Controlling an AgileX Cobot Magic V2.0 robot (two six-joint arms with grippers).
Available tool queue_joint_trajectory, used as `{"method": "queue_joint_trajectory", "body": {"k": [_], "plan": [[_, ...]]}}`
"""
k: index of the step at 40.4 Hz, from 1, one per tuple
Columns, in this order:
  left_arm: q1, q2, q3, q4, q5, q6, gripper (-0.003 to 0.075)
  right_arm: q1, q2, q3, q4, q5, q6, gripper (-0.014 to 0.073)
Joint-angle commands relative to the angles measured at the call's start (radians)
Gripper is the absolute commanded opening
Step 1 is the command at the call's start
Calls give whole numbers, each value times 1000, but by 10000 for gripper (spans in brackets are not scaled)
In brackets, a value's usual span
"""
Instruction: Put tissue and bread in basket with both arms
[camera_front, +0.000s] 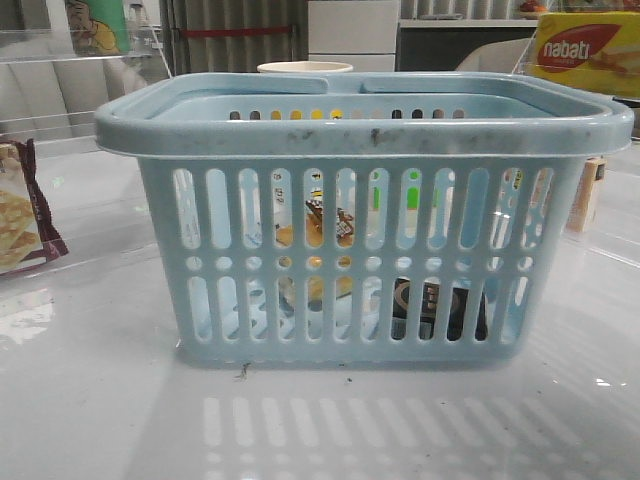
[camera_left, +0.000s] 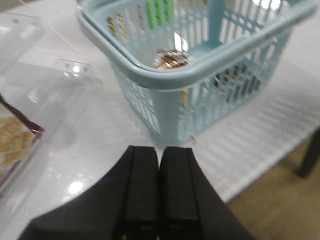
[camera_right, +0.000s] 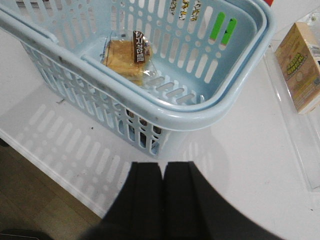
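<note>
The left gripper (camera_left: 158, 187) is seen pressed together with nothing between its fingers, held outside the basket (camera_left: 197, 75) near one corner. The right gripper (camera_right: 162, 200) is likewise closed and empty, just short of another corner. Inside the basket, the bread (camera_right: 127, 55) is lying on the floor, and the tissue (camera_front: 440, 308) is seen through the front slots, low on the right side. The bread is judged light, soft and easily crushed (its clear bag probably slippery), best pinched at the bag's loose edge. The tissue pack is judged light and squashy, best gripped across its narrow sides.
</note>
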Motion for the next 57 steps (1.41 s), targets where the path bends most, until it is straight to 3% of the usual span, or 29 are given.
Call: {"method": "queue_joint_trajectory", "body": {"k": [1,9,22,57], "plan": [[95,-70,69,-14,-240,-5,91,0,1,-25,-6,-69,-8,55],[280,-233,327,-14,-556,-5,91,0,1,-25,-6,-69,-8,55],[408,-383,552,-14,-748,-5,90,0,1,-25,-6,-69,-8,55],[419,-410,551,-14,-728,-5,90,0,1,-25,-6,-69,-8,55]]}}
